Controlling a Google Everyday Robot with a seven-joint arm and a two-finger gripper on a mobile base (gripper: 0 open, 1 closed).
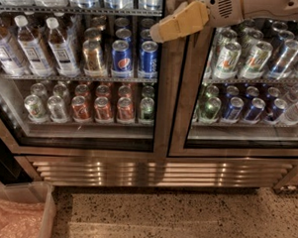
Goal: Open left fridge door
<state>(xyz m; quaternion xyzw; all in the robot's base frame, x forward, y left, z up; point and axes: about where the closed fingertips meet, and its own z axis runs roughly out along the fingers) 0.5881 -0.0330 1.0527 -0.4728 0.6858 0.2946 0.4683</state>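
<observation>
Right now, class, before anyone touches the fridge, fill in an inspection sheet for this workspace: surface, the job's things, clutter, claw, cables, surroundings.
Surface: speckled floor in front of the fridge.
Job's things: left fridge door looks shut; water bottles and Pepsi cans show through its glass.
Clutter: clear bin at lower left holding pink wrapping.
Claw: claw is high up, in front of the left door's right-hand frame; contact cannot be told.
Cables: nothing seen.
Surroundings: right door shut, with green-and-white cans behind it; steel grille runs below both doors.
</observation>
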